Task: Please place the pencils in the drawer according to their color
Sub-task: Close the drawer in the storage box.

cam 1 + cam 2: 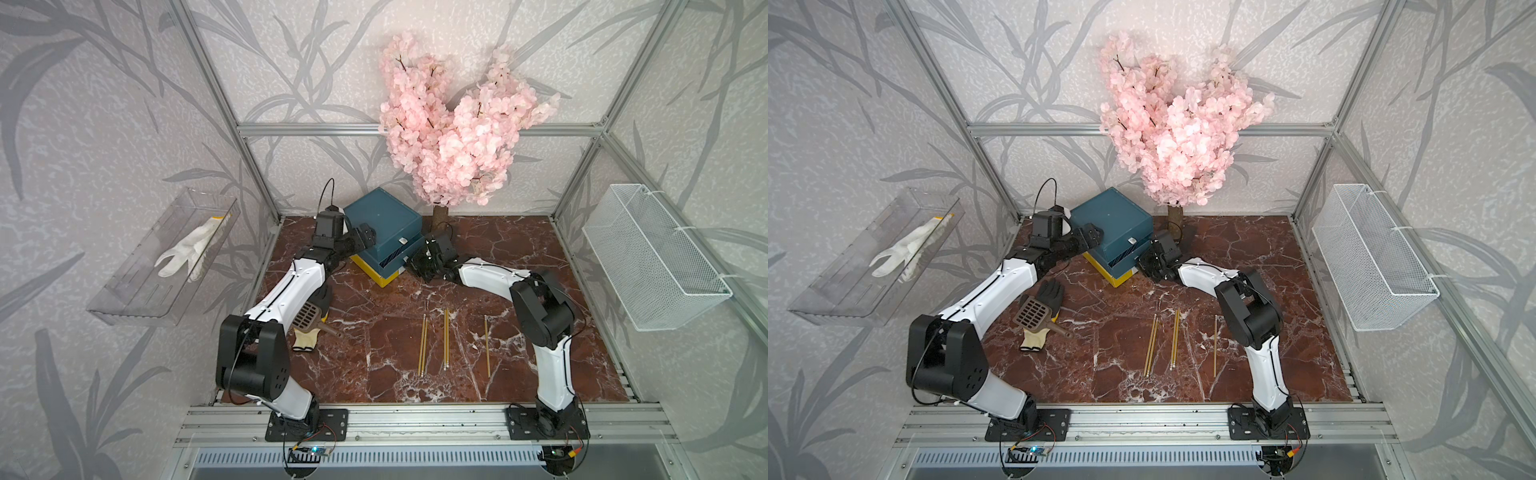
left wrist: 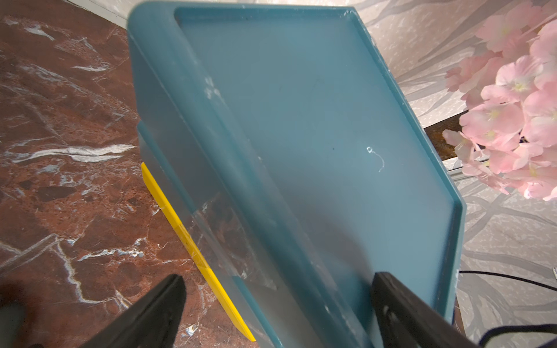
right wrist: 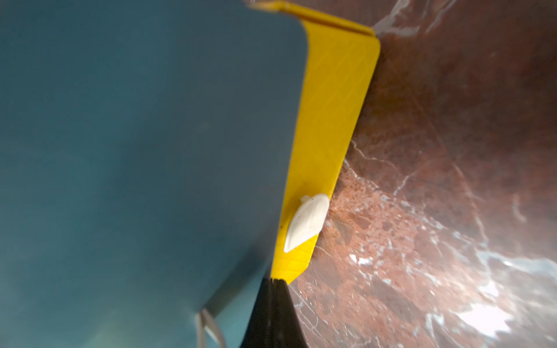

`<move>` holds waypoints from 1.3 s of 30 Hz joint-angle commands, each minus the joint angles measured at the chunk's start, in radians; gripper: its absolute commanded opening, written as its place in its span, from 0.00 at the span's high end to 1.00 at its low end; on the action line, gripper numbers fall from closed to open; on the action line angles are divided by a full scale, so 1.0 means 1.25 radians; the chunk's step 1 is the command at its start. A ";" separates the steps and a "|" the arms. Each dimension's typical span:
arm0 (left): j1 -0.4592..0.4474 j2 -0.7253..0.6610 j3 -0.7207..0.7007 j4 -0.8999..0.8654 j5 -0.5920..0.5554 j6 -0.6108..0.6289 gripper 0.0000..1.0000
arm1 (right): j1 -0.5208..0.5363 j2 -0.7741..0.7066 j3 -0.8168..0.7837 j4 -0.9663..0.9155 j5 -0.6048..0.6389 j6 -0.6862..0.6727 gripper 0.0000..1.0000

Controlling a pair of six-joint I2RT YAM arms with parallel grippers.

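Right wrist view: the right gripper (image 3: pixel 275 283) has its jaws pressed together, holding nothing, with the tips right at the near corner of the yellow bottom drawer (image 3: pixel 331 105). That drawer's white pull tab (image 3: pixel 306 223) sits just beyond the tips.

The left wrist view shows the left gripper (image 2: pixel 277 280) with jaws wide apart. One of its fingers (image 2: pixel 156 310) is over the marble beside the drawer chest (image 2: pixel 316 120), and the second is over the chest's teal top.

In both top views the chest (image 1: pixel 382 216) stands at the far middle of the marble table (image 1: pixel 519 249), with the left gripper (image 1: pixel 365 237) at its left edge and the right gripper (image 1: pixel 415 264) low at its right front.

Five yellow pencils (image 1: pixel 446 338) lie on the table near the middle, between the two arms and well apart from the chest. From left to right they form a touching pair, a second pair and a single pencil, all pointing roughly near to far.

A brown slotted scoop (image 1: pixel 1036 311) rests on a glove (image 1: pixel 1050 291) beside the left arm. A pink blossom tree (image 1: pixel 453 124) rises just right of the chest.
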 commanded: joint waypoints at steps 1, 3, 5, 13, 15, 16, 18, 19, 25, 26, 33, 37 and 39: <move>-0.004 0.054 -0.067 -0.189 -0.045 0.037 0.00 | 0.003 0.029 0.029 0.048 -0.004 0.028 1.00; -0.003 0.052 -0.067 -0.187 -0.044 0.035 0.00 | 0.003 0.044 0.043 0.059 -0.004 0.035 1.00; -0.003 0.052 -0.068 -0.187 -0.044 0.034 0.00 | 0.003 0.061 0.057 0.071 -0.006 0.045 1.00; -0.005 0.048 -0.065 -0.190 -0.045 0.034 0.00 | 0.003 0.090 0.114 0.051 -0.028 0.032 1.00; -0.005 0.045 -0.064 -0.189 -0.044 0.033 0.00 | 0.001 0.073 0.087 0.055 -0.030 0.024 0.99; -0.005 0.044 -0.065 -0.189 -0.044 0.032 0.00 | 0.000 0.061 0.069 0.060 -0.027 0.025 0.99; -0.005 0.042 -0.064 -0.187 -0.043 0.031 0.00 | -0.002 0.033 0.018 0.089 -0.023 0.032 0.99; -0.005 0.043 -0.064 -0.187 -0.043 0.032 0.00 | -0.003 0.021 -0.002 0.097 -0.023 0.034 0.99; -0.005 0.039 -0.059 -0.194 -0.045 0.037 0.00 | -0.009 -0.053 -0.114 0.155 -0.013 0.053 0.99; -0.005 0.039 -0.059 -0.194 -0.044 0.037 0.00 | -0.010 -0.060 -0.121 0.160 -0.011 0.055 0.99; -0.005 0.043 -0.058 -0.192 -0.044 0.036 0.00 | -0.007 -0.069 -0.086 0.161 -0.019 0.067 1.00; -0.005 0.045 -0.056 -0.191 -0.041 0.035 0.00 | -0.001 -0.051 -0.040 0.146 -0.023 0.067 1.00; -0.005 0.044 -0.056 -0.191 -0.041 0.034 0.00 | 0.003 -0.033 -0.013 0.139 -0.026 0.070 1.00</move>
